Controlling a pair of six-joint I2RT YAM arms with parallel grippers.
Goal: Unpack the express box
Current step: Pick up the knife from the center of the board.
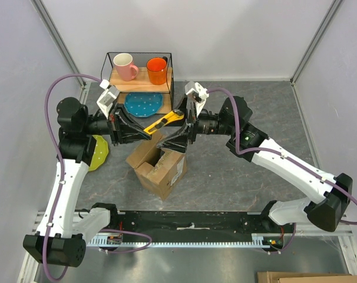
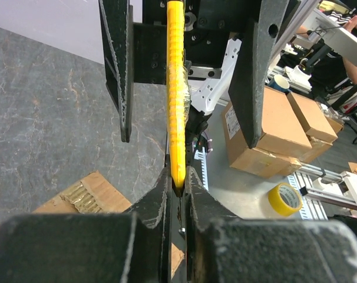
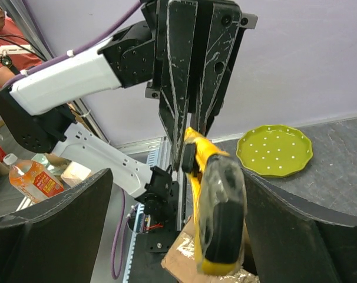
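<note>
The express box (image 1: 159, 166) is a brown carton on the table between my arms, its top flaps open. Above it hangs a yellow utility knife (image 1: 164, 122). My left gripper (image 1: 145, 131) is shut on one end of the knife (image 2: 176, 106), pinching its tip (image 2: 177, 177). My right gripper (image 1: 182, 125) stands open around the knife's black-capped end (image 3: 220, 224), and its fingers (image 3: 55, 224) are apart from the handle on both sides. A box flap (image 2: 78, 197) shows below the left jaws.
A wire basket (image 1: 108, 71) at the back holds a pink mug (image 1: 125, 66) and an orange mug (image 1: 157, 70) on a wooden board. A blue plate (image 1: 143, 104) lies on its lower board. A green dotted plate (image 1: 99, 151) lies on the table at left.
</note>
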